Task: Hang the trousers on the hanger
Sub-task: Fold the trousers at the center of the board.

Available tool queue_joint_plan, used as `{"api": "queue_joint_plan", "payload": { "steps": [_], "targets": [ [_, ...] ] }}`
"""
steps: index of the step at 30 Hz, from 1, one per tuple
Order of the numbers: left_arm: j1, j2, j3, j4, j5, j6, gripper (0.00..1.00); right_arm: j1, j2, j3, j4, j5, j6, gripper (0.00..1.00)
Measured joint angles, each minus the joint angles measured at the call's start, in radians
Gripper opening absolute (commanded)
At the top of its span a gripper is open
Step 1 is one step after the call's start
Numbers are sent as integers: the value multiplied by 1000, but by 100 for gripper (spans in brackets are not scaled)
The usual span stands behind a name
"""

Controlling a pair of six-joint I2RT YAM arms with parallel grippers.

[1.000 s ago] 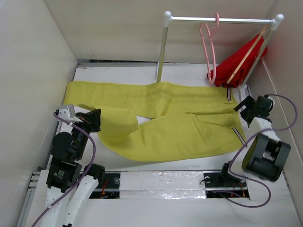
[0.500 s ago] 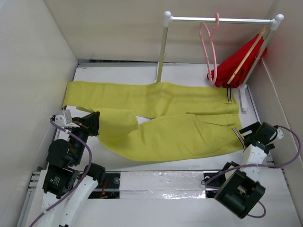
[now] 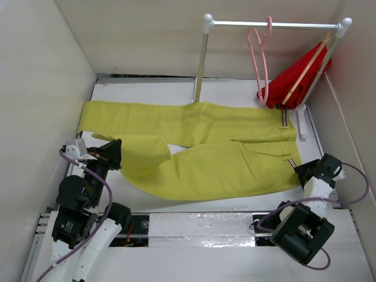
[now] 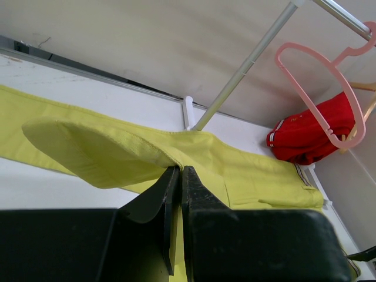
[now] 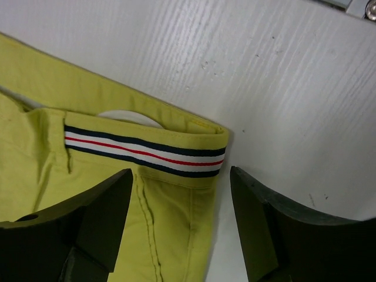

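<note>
Two-legged woven mustard trousers (image 3: 223, 167), left end effector (image 4: 176, 173) pinching them, right end effector (image 5: 182, 176) spread at striped waistband (image 5: 147, 151)

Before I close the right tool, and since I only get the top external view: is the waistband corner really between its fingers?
Observer: Yes. In the right wrist view the right tool is open, with one finger on each side of the striped waistband at the corner of the trousers.
Operator: Good. I can't see the left jaws from above. Do they have cloth?
Observer: The left wrist view shows the left tool shut on a fold of the trouser leg, with the yellow cloth pinched between its jaws.
</note>
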Motion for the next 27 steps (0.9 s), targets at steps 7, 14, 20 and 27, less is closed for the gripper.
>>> {"api": "queue_joint_plan", "payload": {
  "steps": [7,14,20,27],
  "targets": [
    [0,0,0,0,-7,0,0,0,82,17,-3,4,13,68],
    [-1,-1,0,0,-33,0,0,0,150,48,-10,18,37,41],
    [-1,-24,0,0,-61,0,0,1,149,57,-11,37,50,9],
    [-1,-33,0,0,-83,-2,0,1,-13,132,-115,58,-3,0]
  ]
}}
